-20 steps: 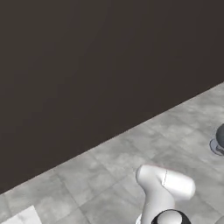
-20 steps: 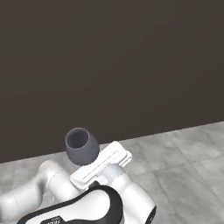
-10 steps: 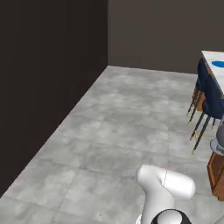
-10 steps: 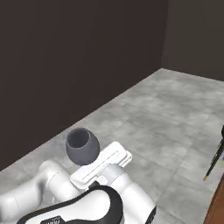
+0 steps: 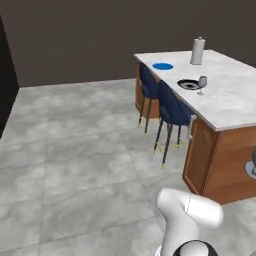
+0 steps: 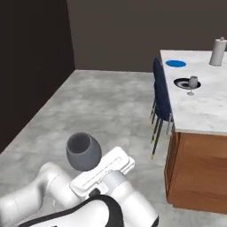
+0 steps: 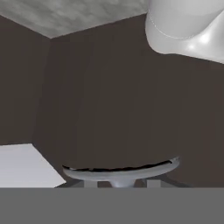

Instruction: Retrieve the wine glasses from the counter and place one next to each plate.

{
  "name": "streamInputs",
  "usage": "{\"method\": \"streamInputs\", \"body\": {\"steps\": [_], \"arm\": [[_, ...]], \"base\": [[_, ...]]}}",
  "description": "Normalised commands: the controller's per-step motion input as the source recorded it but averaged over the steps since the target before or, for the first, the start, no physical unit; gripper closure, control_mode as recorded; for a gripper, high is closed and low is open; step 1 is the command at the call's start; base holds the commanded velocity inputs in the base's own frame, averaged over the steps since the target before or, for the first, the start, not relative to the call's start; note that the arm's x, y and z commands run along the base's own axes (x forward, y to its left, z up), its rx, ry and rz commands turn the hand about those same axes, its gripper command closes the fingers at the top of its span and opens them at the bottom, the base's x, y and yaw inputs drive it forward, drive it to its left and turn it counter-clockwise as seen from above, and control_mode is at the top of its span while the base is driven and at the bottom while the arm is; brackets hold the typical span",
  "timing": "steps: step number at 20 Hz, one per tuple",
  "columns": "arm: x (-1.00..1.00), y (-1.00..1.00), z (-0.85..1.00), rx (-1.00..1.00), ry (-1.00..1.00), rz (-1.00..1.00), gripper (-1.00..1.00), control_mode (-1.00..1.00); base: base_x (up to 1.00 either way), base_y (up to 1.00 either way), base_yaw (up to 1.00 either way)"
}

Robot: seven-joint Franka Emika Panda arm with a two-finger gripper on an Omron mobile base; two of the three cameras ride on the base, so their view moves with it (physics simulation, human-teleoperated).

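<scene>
While the hand view shows only a disc foot, the right base view shows the gripper (image 6: pixel 91 175) clamped on the darker wine glass (image 6: pixel 83 151).

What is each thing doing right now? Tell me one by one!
Dark wine glass: upright, carried by the claw.
Claw: shut on the dark wine glass.
Slim wine glass: standing beside the navy plate.
Navy plate: flat on the counter.
Blue plate: flat, no glass beside it.
</scene>
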Motion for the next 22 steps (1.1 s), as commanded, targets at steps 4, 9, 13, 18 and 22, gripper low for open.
{"method": "streamInputs", "body": {"steps": [4, 9, 13, 18, 22], "arm": [[0.00, 0.00, 0.00, 0.00, 0.00, 0.00, 1.00, 1.00], [0.00, 0.00, 0.00, 0.00, 0.00, 0.00, 1.00, 1.00], [0.00, 0.00, 0.00, 0.00, 0.00, 0.00, 1.00, 1.00], [0.00, 0.00, 0.00, 0.00, 0.00, 0.00, 1.00, 1.00], [0.00, 0.00, 0.00, 0.00, 0.00, 0.00, 1.00, 1.00]], "base": [[1.00, 1.00, -0.57], [1.00, 1.00, -0.53], [1.00, 1.00, -0.53], [1.00, 1.00, -0.53], [1.00, 1.00, -0.49]]}}
